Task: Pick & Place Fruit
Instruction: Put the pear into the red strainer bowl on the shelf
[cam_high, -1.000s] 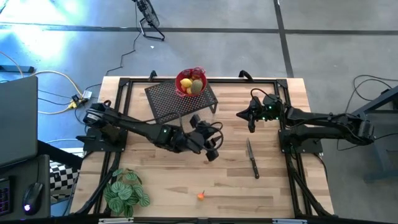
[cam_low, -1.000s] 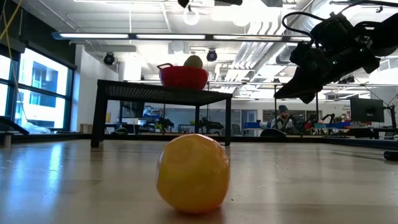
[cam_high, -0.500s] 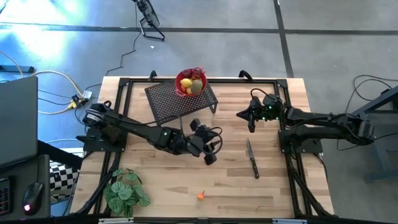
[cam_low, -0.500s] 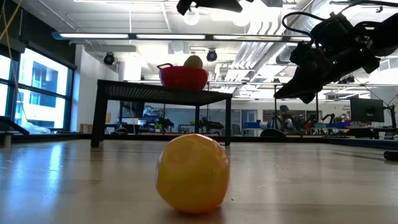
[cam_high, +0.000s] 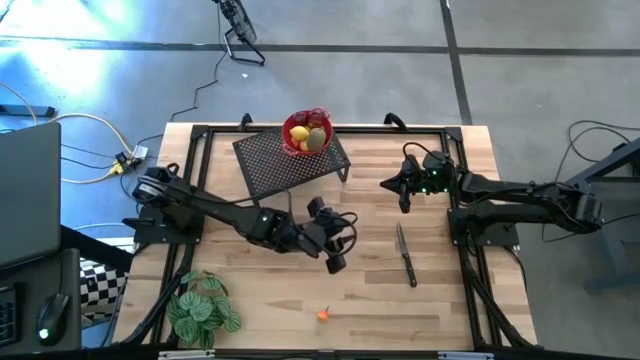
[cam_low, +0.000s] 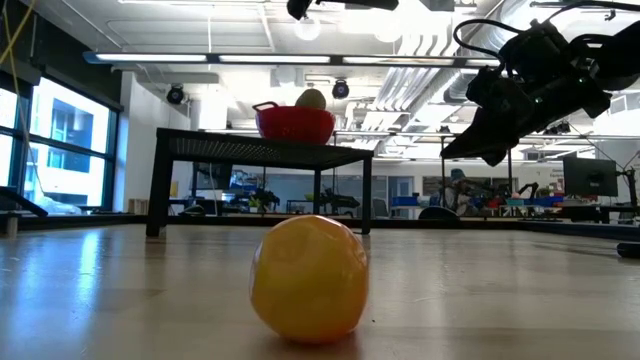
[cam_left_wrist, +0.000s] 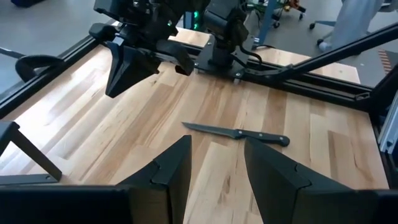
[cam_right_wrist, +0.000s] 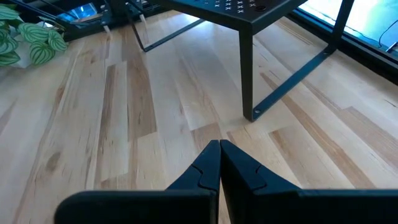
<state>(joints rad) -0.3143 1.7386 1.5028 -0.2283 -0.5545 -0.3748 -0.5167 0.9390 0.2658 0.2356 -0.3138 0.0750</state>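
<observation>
Fruit (cam_high: 323, 315), one small orange piece, lies alone on the surface, well apart from the red bowl (cam_high: 306, 131), so the left end effector (cam_high: 336, 262), partly open and empty, hangs between them, while the right end effector (cam_high: 403, 199) waits closed.

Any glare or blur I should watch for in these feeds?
High view: bluish glare on the floor at upper left, table evenly lit. Low view: the yellow-orange fruit looms close and soft; ceiling lamps flare. Wrist views: pale glare on parts of the wood.

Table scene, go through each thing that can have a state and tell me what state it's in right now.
Left gripper: open, empty, above the table's middle.
Right gripper: shut, empty, raised near the stand.
Red bowl: on the black mesh stand, holding fruit.
Small orange fruit: loose on the table.
Knife: lying flat.
</observation>
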